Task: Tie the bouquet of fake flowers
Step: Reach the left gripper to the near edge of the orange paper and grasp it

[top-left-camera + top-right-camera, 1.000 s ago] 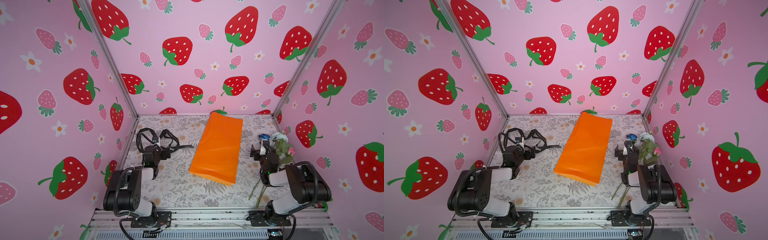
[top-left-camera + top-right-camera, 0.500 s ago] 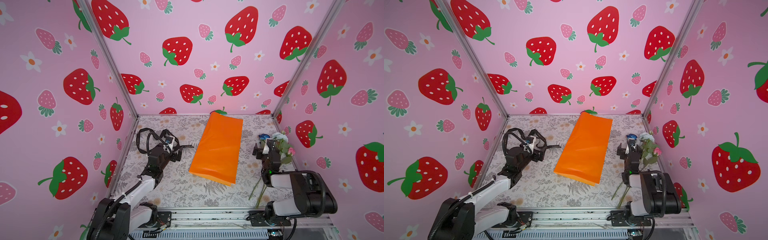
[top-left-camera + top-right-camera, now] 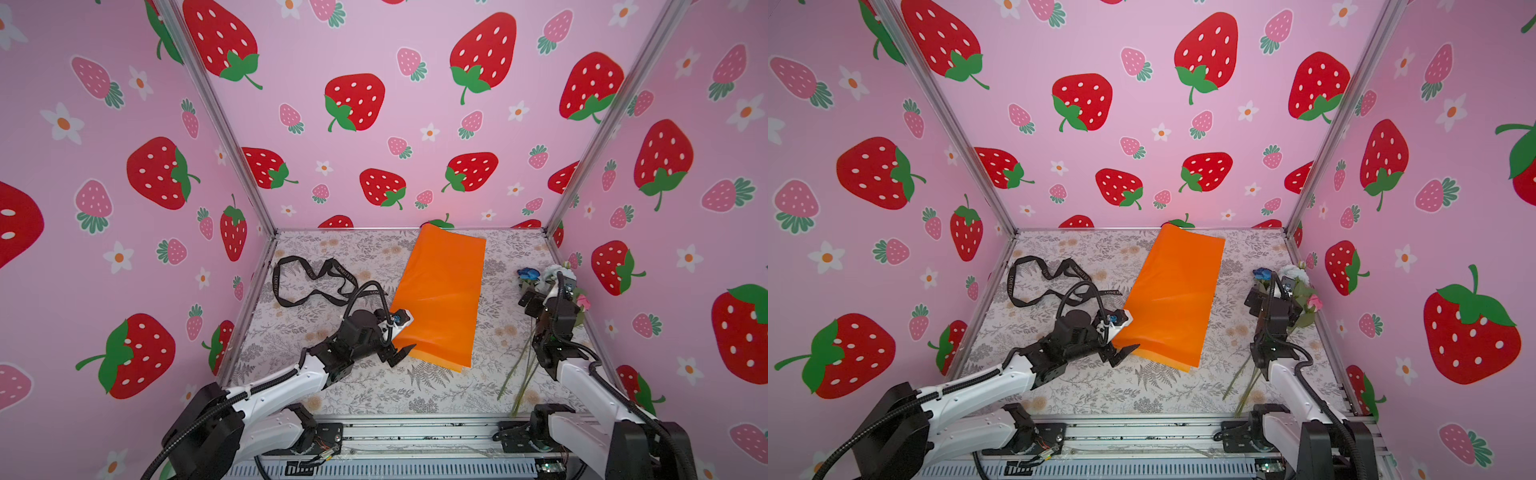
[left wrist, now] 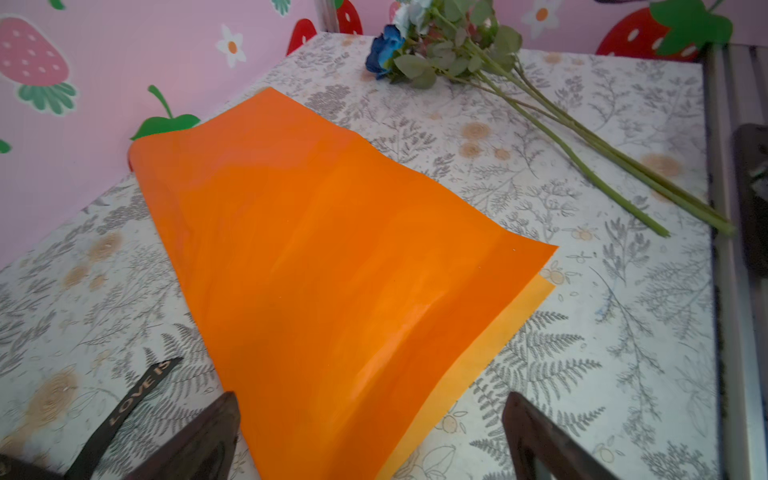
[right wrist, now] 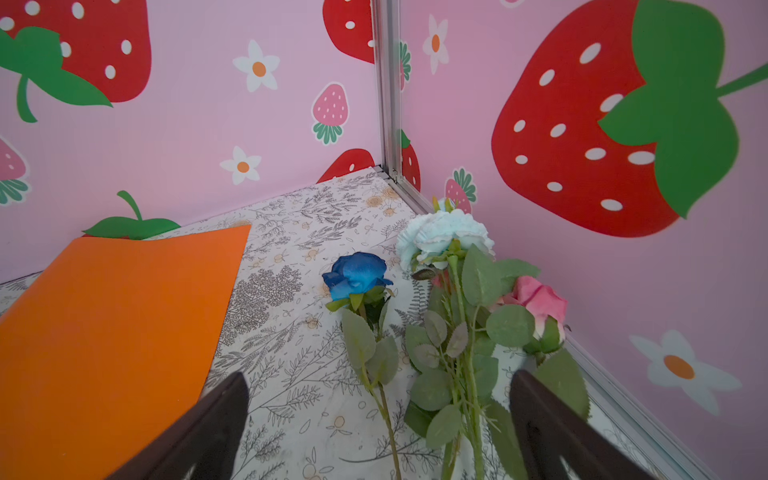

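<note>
Now left gripper [image 4: 370,401] nearing orange paper [image 4: 332,249] corner (jaws wide).

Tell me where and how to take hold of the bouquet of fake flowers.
Grip the bare stems of the bouquet of fake flowers, below the leaves, where they run close together. Come down from above with the open right pincer, jaws across the stems: they lie flat on the table beside the wall, so a side approach looks blocked.
</note>
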Controlling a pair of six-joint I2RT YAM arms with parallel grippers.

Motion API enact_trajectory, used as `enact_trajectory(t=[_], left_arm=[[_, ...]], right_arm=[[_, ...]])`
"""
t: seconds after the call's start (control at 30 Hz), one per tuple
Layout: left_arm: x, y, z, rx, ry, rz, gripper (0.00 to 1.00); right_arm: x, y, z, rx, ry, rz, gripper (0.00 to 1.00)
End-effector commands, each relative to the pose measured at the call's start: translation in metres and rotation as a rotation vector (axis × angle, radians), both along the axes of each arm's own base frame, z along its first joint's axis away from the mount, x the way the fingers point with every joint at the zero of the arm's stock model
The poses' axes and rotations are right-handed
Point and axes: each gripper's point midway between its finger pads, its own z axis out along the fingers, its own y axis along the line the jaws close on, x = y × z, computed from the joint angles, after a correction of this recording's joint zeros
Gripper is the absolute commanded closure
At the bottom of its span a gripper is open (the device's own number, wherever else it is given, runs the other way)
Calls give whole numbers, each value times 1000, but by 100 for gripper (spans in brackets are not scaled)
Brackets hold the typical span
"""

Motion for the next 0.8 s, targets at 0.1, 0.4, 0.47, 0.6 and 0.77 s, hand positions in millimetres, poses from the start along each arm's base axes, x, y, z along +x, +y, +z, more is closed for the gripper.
enact_trajectory(t=[0.1, 0.4, 0.47, 0.6, 0.77], left_arm=[[-10, -27, -27, 189, -46, -100, 1], [2, -43, -52, 315, -132, -89, 8], [4, -44, -59, 350, -141, -85, 13], [11, -48, -68, 401, -166, -65, 29], [19, -49, -75, 444, -210, -46, 36]], right_arm=[[-28, -9, -12, 52, 69, -68, 0], [-34, -8, -5, 68, 37, -56, 0], [-35, -8, -7, 69, 42, -59, 0], [-35, -8, -8, 72, 46, -58, 0], [-35, -8, -5, 71, 38, -60, 0]])
